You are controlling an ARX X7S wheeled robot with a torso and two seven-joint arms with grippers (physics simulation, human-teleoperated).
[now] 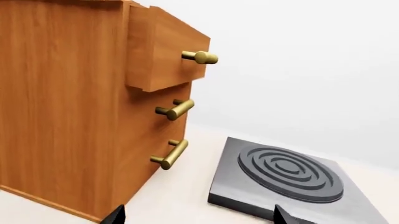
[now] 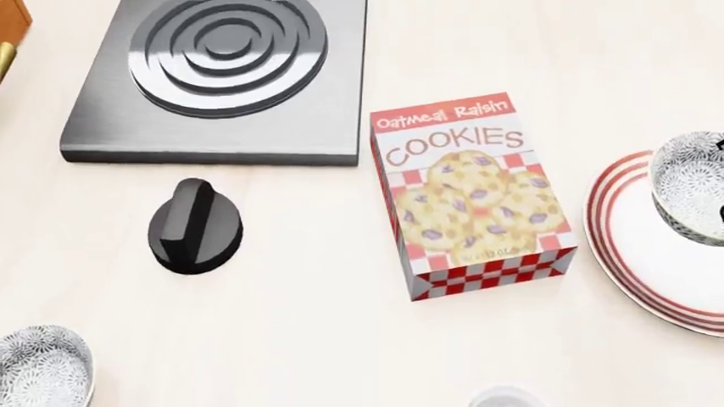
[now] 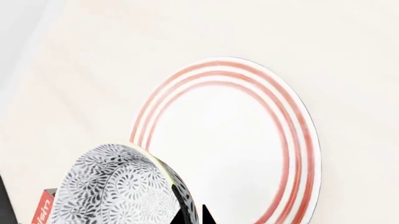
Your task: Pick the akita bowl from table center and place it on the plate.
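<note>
The akita bowl [image 2: 693,182], grey-and-white speckled outside, is over the far part of the plate [image 2: 633,254], a wide white plate with red rings, at the right edge of the head view. In the right wrist view my right gripper [image 3: 195,217] is shut on the akita bowl's [image 3: 115,191] rim, one fingertip on each side of the wall, with the plate [image 3: 237,140] beyond it. Whether the bowl touches the plate I cannot tell. My left gripper [image 1: 198,217] stands open and empty above the table near the burner.
A cookie box [image 2: 470,195] lies just left of the plate. A black knob [image 2: 195,225] and a grey burner slab [image 2: 226,76] are further left. A second speckled bowl [image 2: 40,369] and a white cup [image 2: 507,398] sit at the front edge. A wooden drawer cabinet [image 1: 74,102] stands beside the burner [image 1: 290,170].
</note>
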